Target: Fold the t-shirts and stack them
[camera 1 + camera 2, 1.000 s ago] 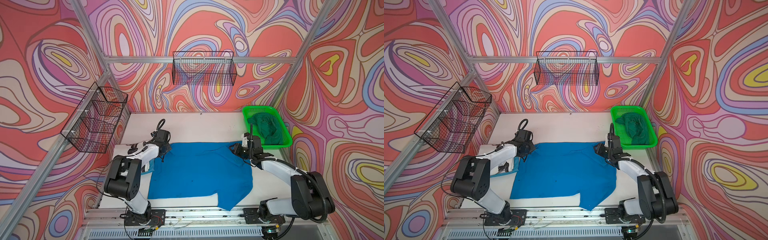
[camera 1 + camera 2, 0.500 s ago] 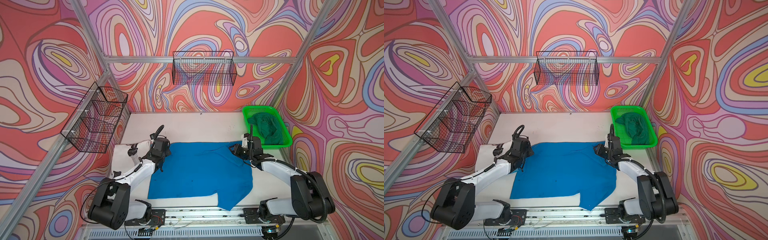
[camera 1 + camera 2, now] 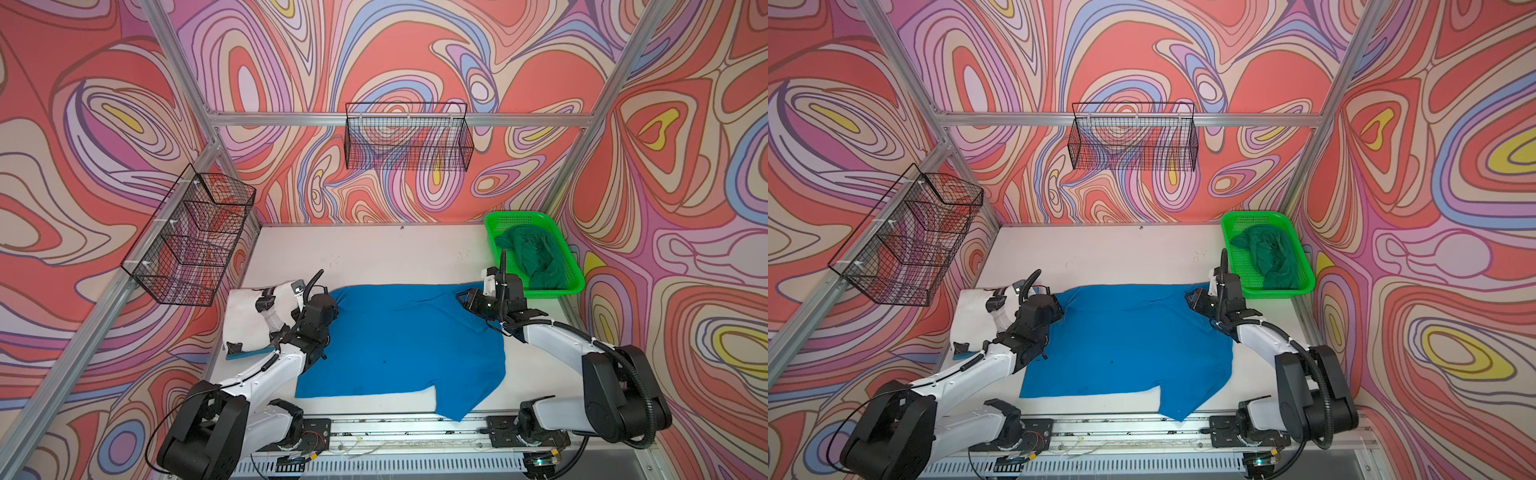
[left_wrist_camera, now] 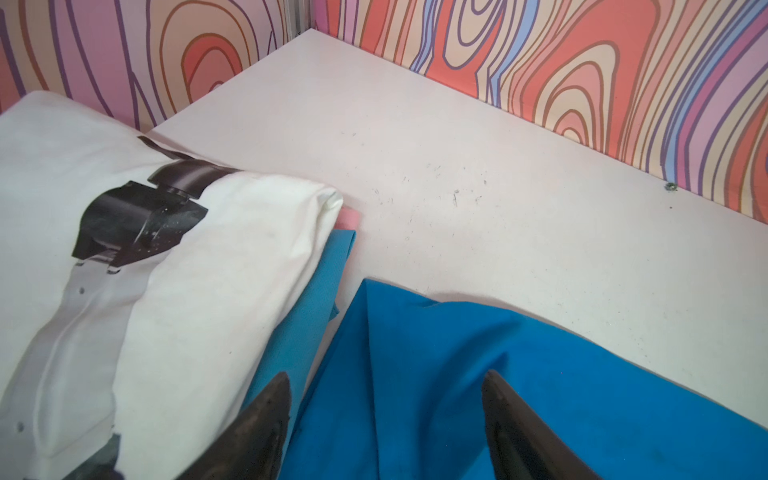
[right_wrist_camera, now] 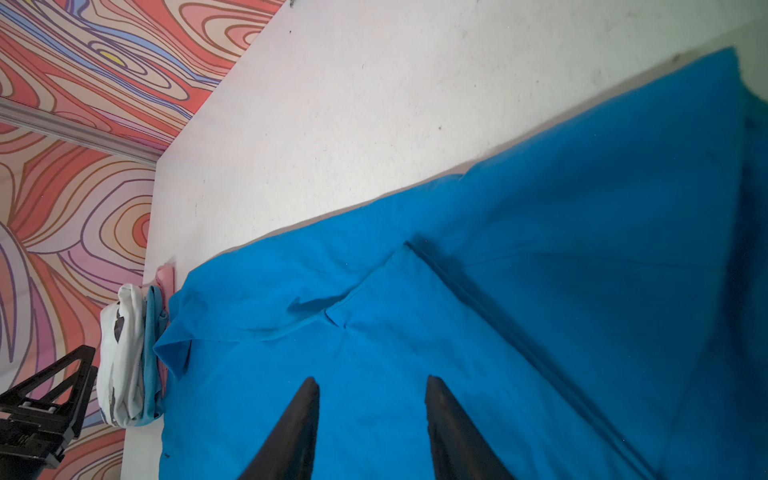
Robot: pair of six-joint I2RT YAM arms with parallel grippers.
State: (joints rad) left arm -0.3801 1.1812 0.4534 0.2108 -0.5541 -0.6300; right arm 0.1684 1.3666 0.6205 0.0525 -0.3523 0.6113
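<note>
A bright blue t-shirt (image 3: 399,345) (image 3: 1129,340) lies spread flat mid-table, one sleeve reaching the front edge. My left gripper (image 3: 331,300) (image 4: 386,374) is open over its far left corner (image 4: 540,395), nothing between the fingers. My right gripper (image 3: 463,297) (image 5: 370,378) is open just above the shirt's far right part (image 5: 415,311). Left of the blue shirt sits a folded white t-shirt with black-grey print (image 3: 249,316) (image 4: 187,291), stacked on a folded lighter blue t-shirt (image 3: 245,354) (image 4: 307,324). A dark green t-shirt (image 3: 536,255) (image 3: 1271,257) lies crumpled in the basket.
The bright green mesh basket (image 3: 519,214) stands at the far right, just behind the right gripper. A pink cloth edge (image 4: 347,218) peeks from under the stack. Black wire baskets hang on the left wall (image 3: 187,241) and the back wall (image 3: 407,141). Bare white table (image 3: 374,253) lies behind the shirt.
My left gripper has gone from shut to open, letting go of the blue shirt's far left corner, and the left gripper has risen higher. The right arm has not moved.
</note>
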